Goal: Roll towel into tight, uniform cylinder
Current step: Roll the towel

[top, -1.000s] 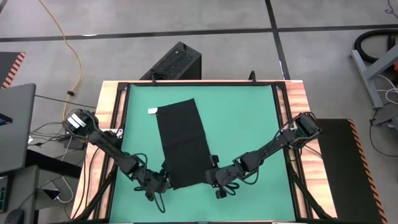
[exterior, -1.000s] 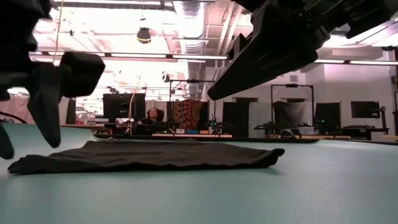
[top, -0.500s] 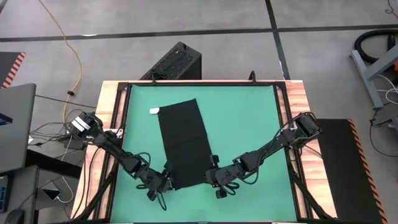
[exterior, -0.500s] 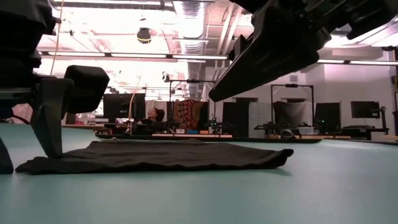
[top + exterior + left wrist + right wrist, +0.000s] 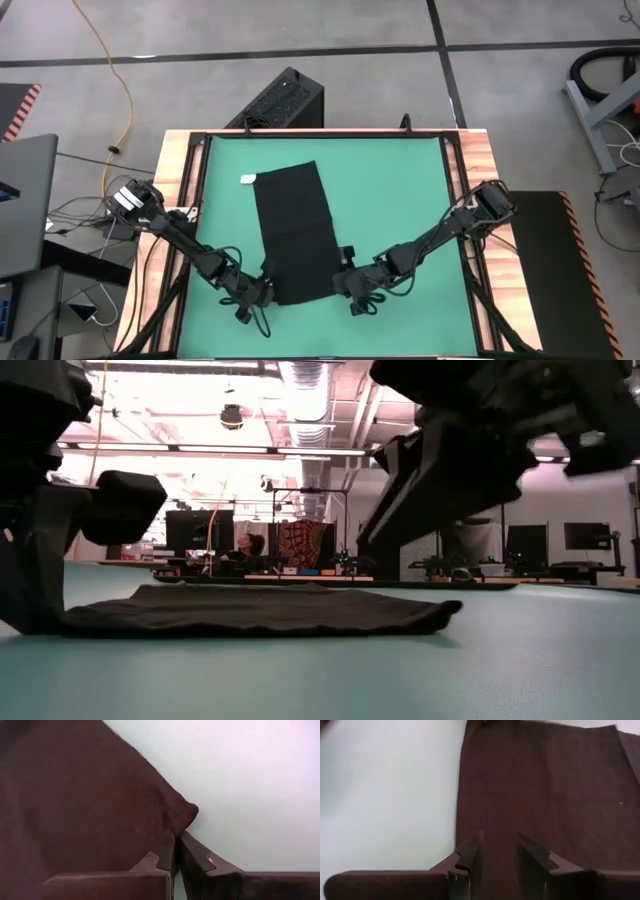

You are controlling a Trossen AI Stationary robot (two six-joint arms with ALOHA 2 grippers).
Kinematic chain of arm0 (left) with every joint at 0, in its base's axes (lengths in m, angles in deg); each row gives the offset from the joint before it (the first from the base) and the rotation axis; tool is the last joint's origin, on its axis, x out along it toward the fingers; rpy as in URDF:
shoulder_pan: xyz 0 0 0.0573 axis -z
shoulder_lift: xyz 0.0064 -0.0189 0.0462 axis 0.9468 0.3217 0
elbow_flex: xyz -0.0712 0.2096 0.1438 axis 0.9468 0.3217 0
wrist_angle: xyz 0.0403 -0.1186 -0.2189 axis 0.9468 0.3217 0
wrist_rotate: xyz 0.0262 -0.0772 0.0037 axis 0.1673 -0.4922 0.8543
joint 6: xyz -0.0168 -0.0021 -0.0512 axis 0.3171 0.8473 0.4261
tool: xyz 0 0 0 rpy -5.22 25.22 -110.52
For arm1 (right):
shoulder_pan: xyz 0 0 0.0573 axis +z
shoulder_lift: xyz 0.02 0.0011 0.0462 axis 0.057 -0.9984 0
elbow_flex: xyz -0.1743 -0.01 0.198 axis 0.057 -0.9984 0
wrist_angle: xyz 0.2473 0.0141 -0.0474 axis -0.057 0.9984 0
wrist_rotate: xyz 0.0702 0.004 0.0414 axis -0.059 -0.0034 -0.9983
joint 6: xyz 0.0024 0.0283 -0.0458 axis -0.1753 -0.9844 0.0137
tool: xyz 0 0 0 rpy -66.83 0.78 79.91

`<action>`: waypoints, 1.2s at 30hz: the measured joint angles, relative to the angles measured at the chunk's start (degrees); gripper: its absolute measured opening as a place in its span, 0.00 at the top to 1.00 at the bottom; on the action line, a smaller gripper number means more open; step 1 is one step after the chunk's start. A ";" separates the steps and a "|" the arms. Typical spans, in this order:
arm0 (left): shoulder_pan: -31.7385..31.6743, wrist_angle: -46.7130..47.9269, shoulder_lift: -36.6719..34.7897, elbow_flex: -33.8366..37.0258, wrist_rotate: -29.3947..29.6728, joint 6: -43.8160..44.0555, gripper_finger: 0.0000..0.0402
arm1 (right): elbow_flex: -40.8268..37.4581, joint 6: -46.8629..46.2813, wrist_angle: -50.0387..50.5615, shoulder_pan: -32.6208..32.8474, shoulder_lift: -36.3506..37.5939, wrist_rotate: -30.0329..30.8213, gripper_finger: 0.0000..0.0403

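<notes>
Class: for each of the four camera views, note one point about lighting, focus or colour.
High view: even light, sharp, green mat true. Low view: ceiling lights glare, near arms loom as dark blurs, towel clear. Left wrist view: washed-out mat, towel looks brown. Right wrist view: the same cast, soft focus.

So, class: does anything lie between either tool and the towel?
Nothing visible does. The left tool is shut on the towel at its near corner; the right tool sits over its near edge.
</notes>
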 joint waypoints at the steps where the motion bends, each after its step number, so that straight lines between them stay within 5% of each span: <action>1: 0.32 1.06 -0.78 -0.25 0.45 -0.41 0.99 | -0.02 1.69 0.46 -0.12 0.00 0.19 0.69; 7: 1.53 11.32 -6.34 -1.02 4.17 1.83 1.00 | -0.02 10.64 2.16 -1.11 0.00 -2.16 0.65; 17: 1.89 13.80 -7.89 -1.04 5.56 2.78 1.00 | -0.02 24.62 2.72 -1.85 0.00 -3.02 0.39; 36: 1.91 14.07 -7.89 -1.17 6.70 4.70 1.00 | 1.24 28.57 -4.28 -0.88 -7.03 -1.18 0.41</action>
